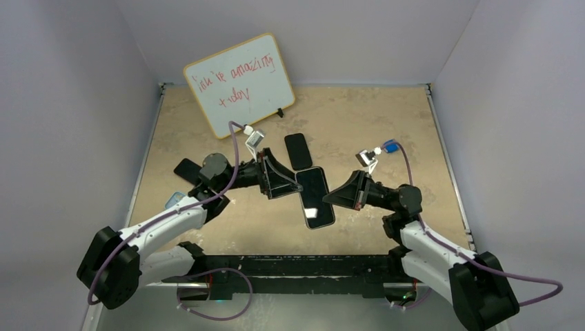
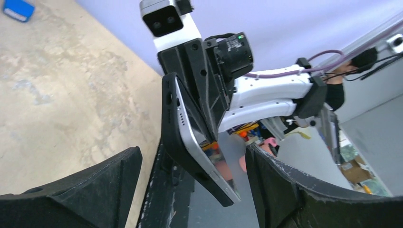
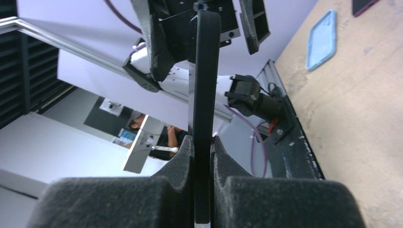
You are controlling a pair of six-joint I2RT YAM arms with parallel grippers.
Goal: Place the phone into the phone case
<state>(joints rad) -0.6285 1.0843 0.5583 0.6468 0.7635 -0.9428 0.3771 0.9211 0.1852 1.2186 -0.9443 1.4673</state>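
Pinching one edge of the phone case, the right gripper alone holds it aloft at the centre of the top view, the phone lying in it but seemingly not fully seated. The left gripper stands with jaws apart on either side. Any seating push could twist the pair from so thin a grip.

Table: tan, mottled top | far edge: whiteboard propped up, red writing | centre: black slab, phone or case, hard to tell | left side: dark flat item; light blue case just nearer.
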